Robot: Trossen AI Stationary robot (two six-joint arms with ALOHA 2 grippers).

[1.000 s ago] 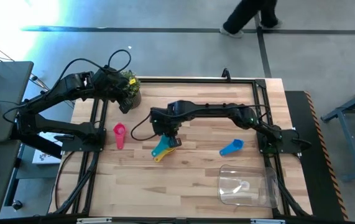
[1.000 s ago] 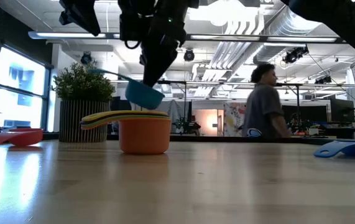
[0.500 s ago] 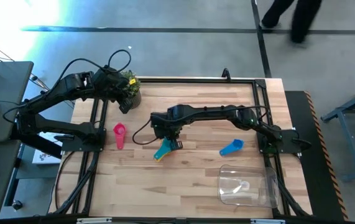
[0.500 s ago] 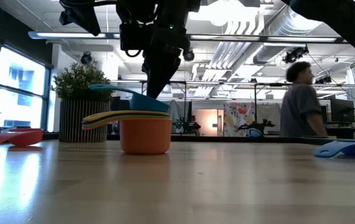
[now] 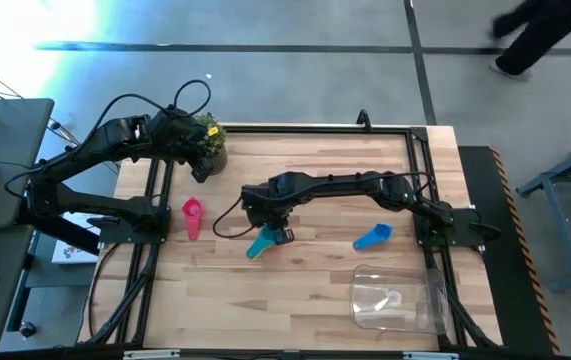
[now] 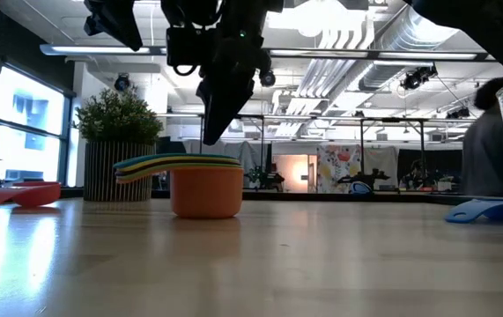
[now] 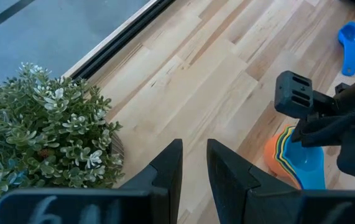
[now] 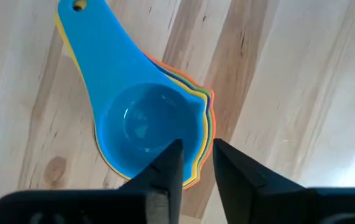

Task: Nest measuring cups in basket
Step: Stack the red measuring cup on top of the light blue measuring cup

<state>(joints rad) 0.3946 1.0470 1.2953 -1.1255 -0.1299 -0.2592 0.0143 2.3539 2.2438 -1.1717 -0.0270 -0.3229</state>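
Two dark arms reach over the wooden table (image 5: 305, 290), the biggest thing in view. Next in size, the basket (image 5: 397, 298) lies near the table's front right corner, clear-walled, with nothing inside it. The potted plant (image 5: 208, 143) stands at the back left, and the left gripper (image 5: 201, 170) hangs just beside it; in its own wrist view its two fingers (image 7: 166, 171) stand a narrow gap apart with nothing between them.

Near the table's middle sits the nested stack of measuring cups (image 6: 205, 187): an orange cup at the bottom, yellow and green rims layered above, and a teal cup (image 8: 141, 124) on top, all handles fanned toward one side. The right gripper (image 5: 281, 228) hovers directly over the stack. Its fingers (image 8: 166, 171) are slightly parted, just above the teal cup; they do not touch it.

A pink cup (image 5: 193, 215) lies alone on the left part of the table, near the left arm's base. A blue cup (image 5: 372, 237) lies to the right of the stack, well apart from it and behind the basket.
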